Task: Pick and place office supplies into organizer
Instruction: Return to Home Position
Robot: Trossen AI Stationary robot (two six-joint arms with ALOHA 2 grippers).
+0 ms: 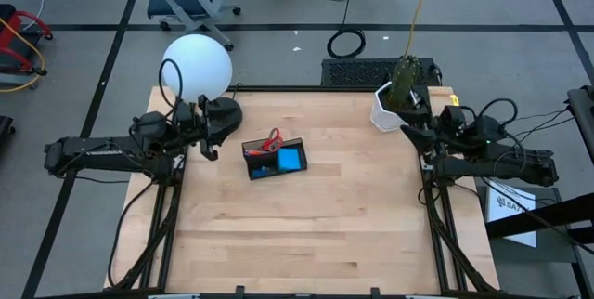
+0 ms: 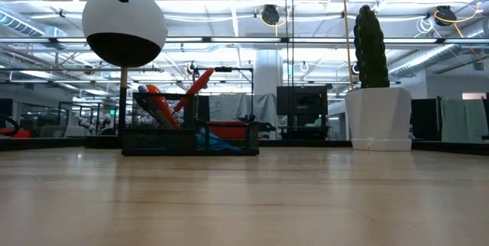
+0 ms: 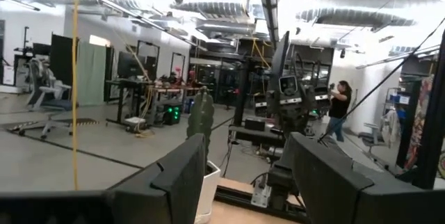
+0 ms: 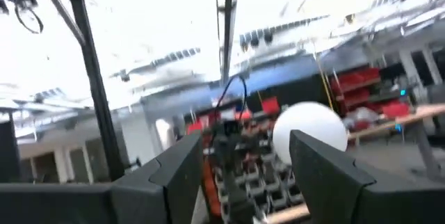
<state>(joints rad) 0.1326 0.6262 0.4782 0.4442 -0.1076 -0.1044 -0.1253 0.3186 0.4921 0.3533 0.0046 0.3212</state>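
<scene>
I see the organizer (image 1: 277, 175) mid-desk (image 1: 306, 234), with the red scissors (image 1: 271, 140) and the blue notepad (image 1: 290, 159) inside. The left gripper (image 1: 208, 145) hangs just beside it, and the right gripper (image 1: 415, 133) is well apart on its other side. Both sets of jaws are released.

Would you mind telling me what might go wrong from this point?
1. The red scissors lean up out of the organizer; a low-passing arm might snag them.
2. The right tool sits close beside the white pot, so a swing could knock it.
3. The left tool is near the lamp base: same hazard.
</scene>
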